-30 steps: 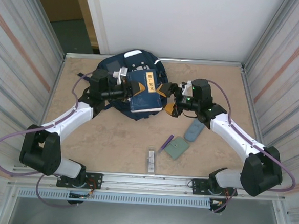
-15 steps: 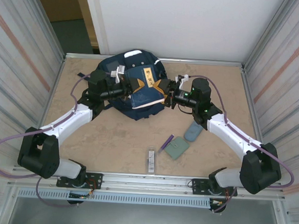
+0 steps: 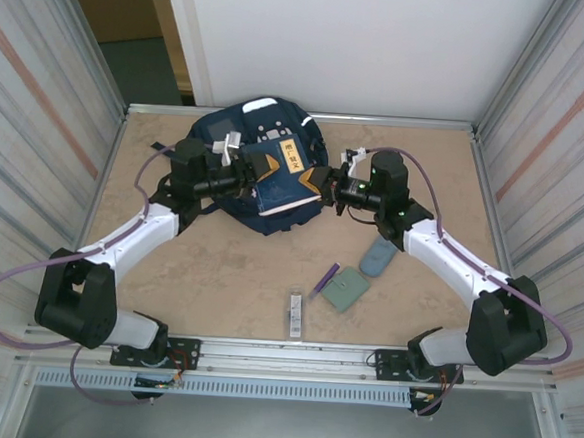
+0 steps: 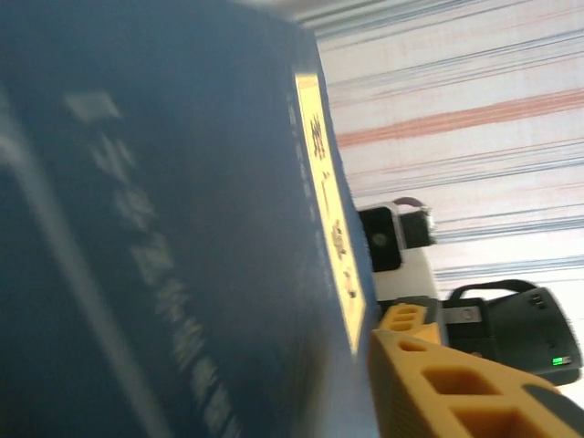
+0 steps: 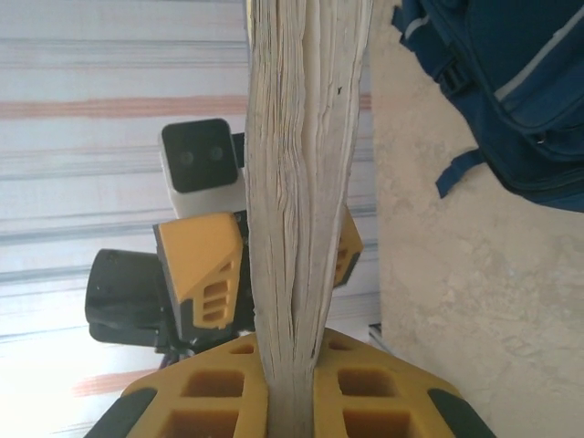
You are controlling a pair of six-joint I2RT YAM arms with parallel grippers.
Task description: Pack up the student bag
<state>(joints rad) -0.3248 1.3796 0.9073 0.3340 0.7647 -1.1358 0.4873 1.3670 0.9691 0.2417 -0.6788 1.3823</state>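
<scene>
**Student bag (image 3: 240, 135) at the far side of the tabletop, book held over it**

The top view places the navy student bag on the far middle of the tabletop (image 3: 218, 274), left of centre. Both arms meet over it, and a dark-blue book (image 3: 279, 183) with a yellow label sits between them and covers much of the bag. Nearer the arm bases lie a grey-blue pouch (image 3: 378, 255), a grey-green case (image 3: 344, 291), a purple pen (image 3: 325, 277) and a pale strip (image 3: 295, 314) too small to identify.

The right wrist view adds the book's page edge, standing upright. A corner of the bag and one strap are at upper right, cut off by the frame. The left wrist view gives the cover and label close up, too blurred to read.

From above I cannot tell whether the book touches the bag.

The right pincer (image 5: 290, 370) is closed tight on the page block, with a yellow finger pressed to each side. The left pincer (image 3: 247, 168) has its fingers either side of the book's opposite edge, partly apart. Whether they press it I cannot tell.
</scene>
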